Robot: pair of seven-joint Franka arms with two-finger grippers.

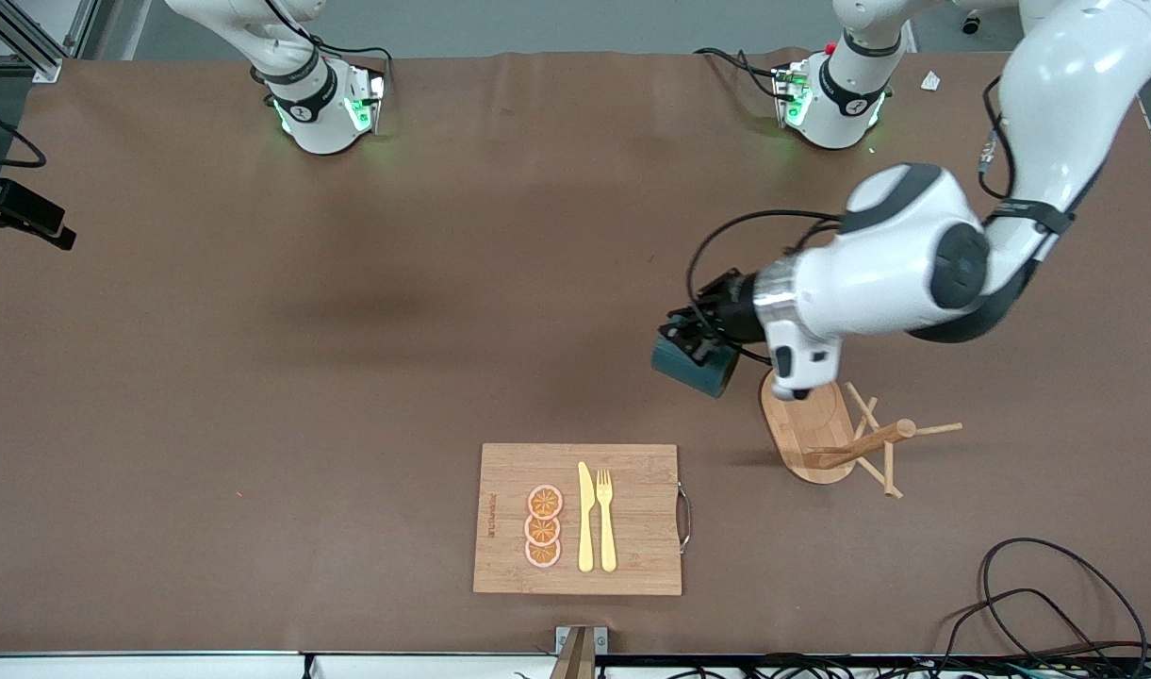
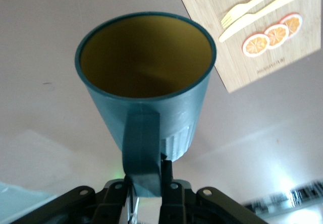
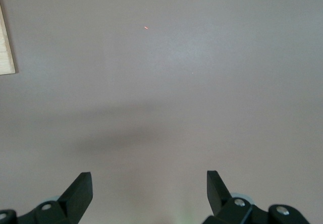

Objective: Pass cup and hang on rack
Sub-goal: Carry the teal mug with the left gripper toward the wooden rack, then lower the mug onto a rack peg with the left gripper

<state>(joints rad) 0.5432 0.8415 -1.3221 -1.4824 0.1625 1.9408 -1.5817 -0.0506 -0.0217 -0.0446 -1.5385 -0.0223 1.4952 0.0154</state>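
One dark teal cup (image 2: pixel 146 77), yellowish inside, handle seemingly clamped by left end effector (image 2: pixel 147 183); right end effector (image 3: pixel 149 191) apart.

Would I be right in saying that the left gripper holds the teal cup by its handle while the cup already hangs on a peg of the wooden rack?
Not quite. The left gripper does hold the cup by its handle, but the front view shows the cup in the air beside the rack, not on a peg.

Left arm hides part of the rack (image 1: pixel 806 429) base

Front high overhead; wrists look down; all share cutting board (image 1: pixel 577 519)
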